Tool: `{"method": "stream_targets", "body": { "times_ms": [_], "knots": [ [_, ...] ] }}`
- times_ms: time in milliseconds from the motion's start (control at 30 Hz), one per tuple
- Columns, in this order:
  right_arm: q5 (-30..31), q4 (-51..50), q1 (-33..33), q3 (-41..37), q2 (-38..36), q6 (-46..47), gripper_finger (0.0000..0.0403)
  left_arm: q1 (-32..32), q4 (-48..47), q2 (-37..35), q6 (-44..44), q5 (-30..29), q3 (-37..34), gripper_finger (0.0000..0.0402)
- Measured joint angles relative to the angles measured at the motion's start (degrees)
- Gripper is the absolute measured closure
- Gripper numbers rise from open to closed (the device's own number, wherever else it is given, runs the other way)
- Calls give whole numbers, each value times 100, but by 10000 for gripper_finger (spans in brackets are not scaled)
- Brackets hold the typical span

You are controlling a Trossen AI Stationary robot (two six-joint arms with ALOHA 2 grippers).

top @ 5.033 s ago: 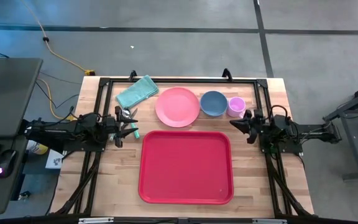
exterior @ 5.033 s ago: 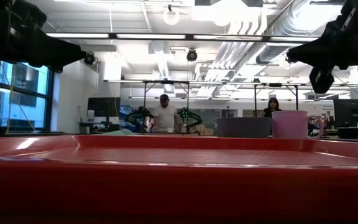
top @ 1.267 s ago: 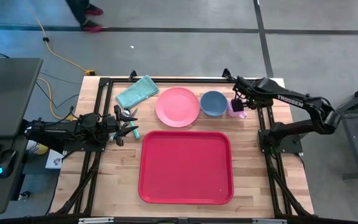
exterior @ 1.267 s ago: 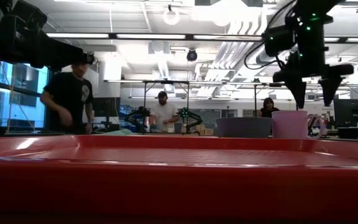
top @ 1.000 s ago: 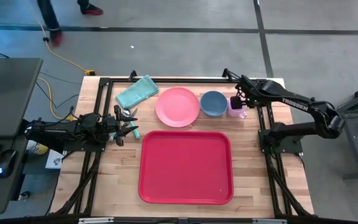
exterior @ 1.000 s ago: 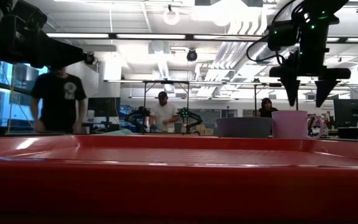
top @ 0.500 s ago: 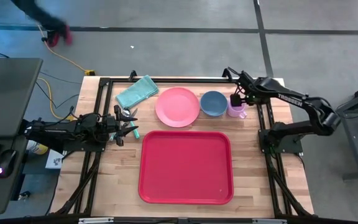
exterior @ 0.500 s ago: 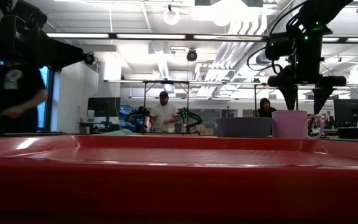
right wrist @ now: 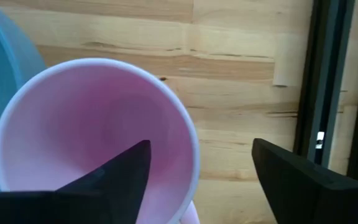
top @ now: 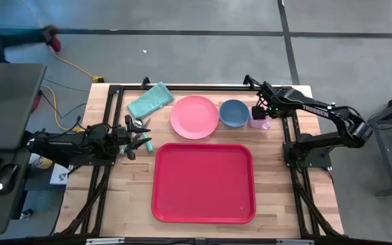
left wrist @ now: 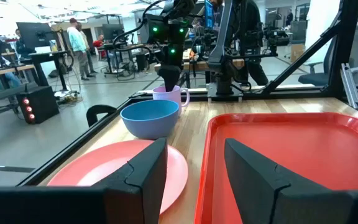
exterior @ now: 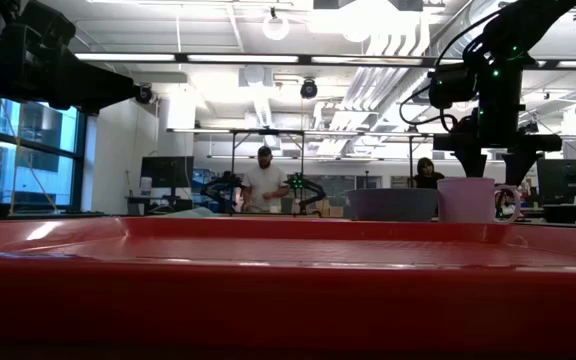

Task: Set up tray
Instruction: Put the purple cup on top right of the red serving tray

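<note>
The red tray [top: 156, 184] lies flat at the table's middle front. Behind it stand a round pink plate [top: 194, 116], a blue bowl [top: 233, 112] and a pink cup [top: 260, 122] in a row. My right gripper [right wrist: 197, 168] is open and points down over the cup. One finger [right wrist: 117, 171] is inside the cup's mouth and the other [right wrist: 297, 174] is outside its wall [right wrist: 188, 134]; neither touches it. In the low view the fingers [exterior: 468, 160] reach down to the cup's rim [exterior: 465, 181]. My left gripper [top: 140, 133] waits open at the table's left.
A folded teal cloth [top: 150, 100] lies at the far left of the table, beside the plate. A black frame rail [right wrist: 328, 93] runs along the table's far and right sides, close to the cup. People stand at benches beyond the table [exterior: 264, 180].
My right gripper has come down over the pink cup, opening, until its fingertips reach the cup's rim. A person beyond the table's far edge has walked off toward the left.
</note>
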Motion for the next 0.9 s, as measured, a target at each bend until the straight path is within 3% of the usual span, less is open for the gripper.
{"method": "stream_targets", "body": {
  "times_ms": [767,900],
  "knots": [
    [-120,89,0,0,0,-383,387,-1,0,-1,-2,0,0,208],
    [-180,104,-2,2,-2,-495,396,0,0,-2,-2,0,0,208]
  ]
}}
